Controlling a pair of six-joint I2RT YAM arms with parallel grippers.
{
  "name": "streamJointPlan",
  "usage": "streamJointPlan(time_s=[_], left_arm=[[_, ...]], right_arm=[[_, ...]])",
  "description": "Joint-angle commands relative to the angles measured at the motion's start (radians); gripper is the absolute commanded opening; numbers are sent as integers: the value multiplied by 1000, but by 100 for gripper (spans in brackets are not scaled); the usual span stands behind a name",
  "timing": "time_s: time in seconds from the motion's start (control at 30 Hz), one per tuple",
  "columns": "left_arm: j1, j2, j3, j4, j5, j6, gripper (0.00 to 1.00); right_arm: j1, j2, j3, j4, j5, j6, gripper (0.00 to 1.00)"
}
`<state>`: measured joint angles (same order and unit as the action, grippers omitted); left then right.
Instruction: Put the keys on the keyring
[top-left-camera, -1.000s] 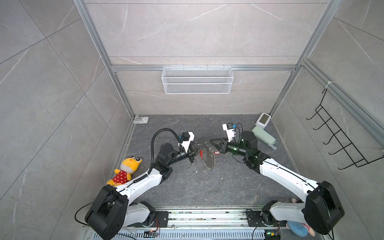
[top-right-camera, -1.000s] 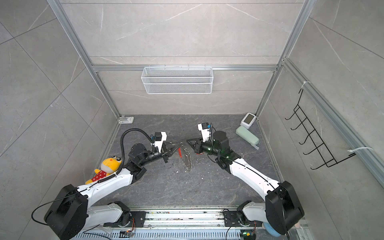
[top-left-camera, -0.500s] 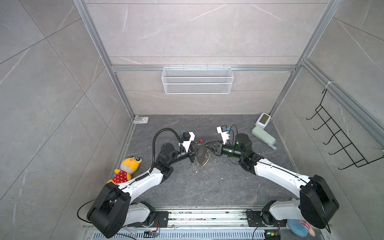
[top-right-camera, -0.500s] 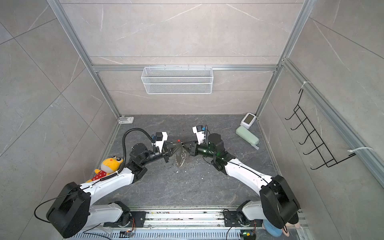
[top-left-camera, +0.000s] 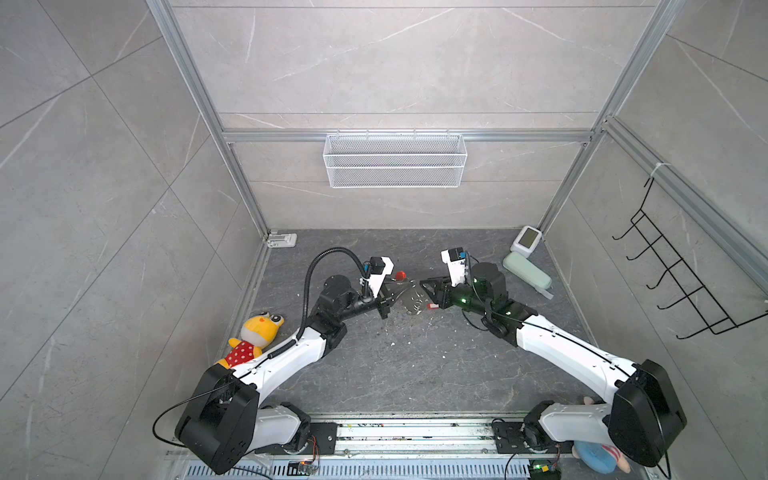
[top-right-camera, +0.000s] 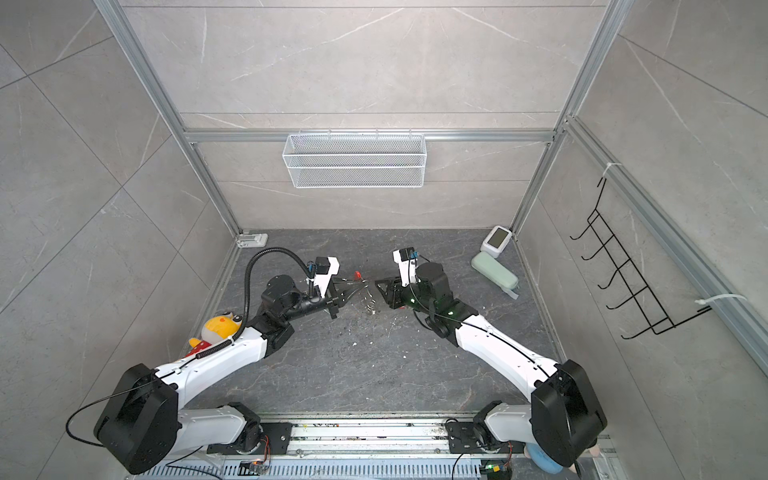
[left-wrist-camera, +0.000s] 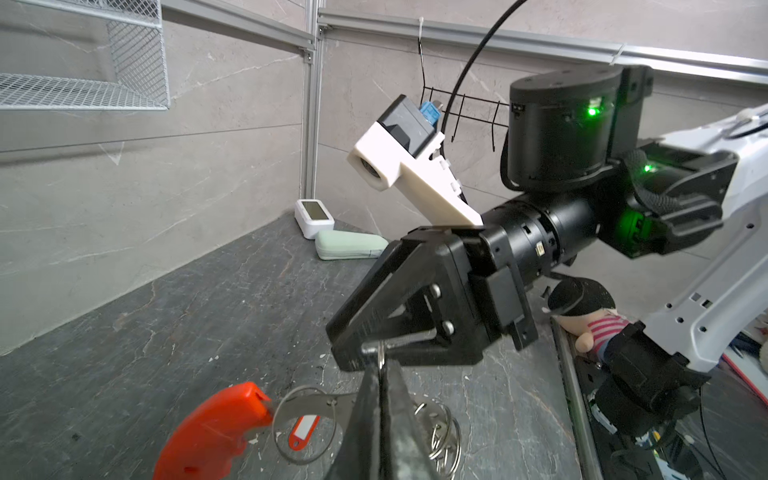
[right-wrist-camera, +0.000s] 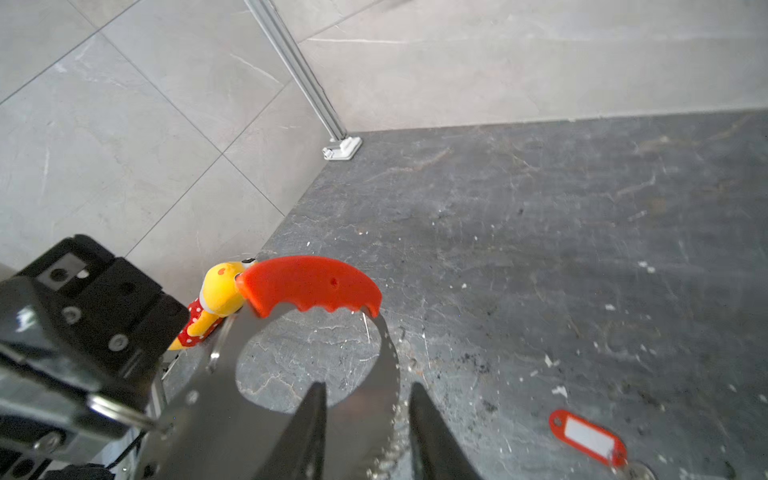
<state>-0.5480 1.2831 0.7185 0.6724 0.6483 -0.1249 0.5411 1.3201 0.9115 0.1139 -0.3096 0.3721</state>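
Over the last 1 second the right gripper (right-wrist-camera: 366, 388) has gone from a near-closed pinch to jaws clearly apart, and it now grips nothing. The edge of the keyring (right-wrist-camera: 232, 424) shows in the gap between its 2 fingers, unclamped. The left gripper (left-wrist-camera: 380, 374) stays fully closed on the keyring, holding it off the floor (right-wrist-camera: 540, 249) just ahead of the right gripper's tips. A red tag lies on the floor below and beside the right gripper, outside its jaws, apart from the keyring. Silver rings already hang on the keyring, off the floor.
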Motion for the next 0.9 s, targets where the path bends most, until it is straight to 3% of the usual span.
streamJointPlan(time_s=[0.0,0.07,0.23,0.33,0.63,0.87], left_arm=[[53,13,69,-11,139,44,0],[92,33,100,-28,215,20,0],[169,88,192,-74,426,-75,0],[186,103,222,-112,464,-67,0],[206,120,249,-131,467,-64,0],[207,134,251,-130,461,-63,0]], right_arm=[[-69,29,113,-105,-183,-104,43],[-87,31,125,-53,-318,-122,40],[-90,42,187,-74,-488,-155,32],[-90,80,233,-108,-565,-162,28],[-81,160,304,-83,-572,-144,18],[-60,203,339,-74,-585,-136,20]])
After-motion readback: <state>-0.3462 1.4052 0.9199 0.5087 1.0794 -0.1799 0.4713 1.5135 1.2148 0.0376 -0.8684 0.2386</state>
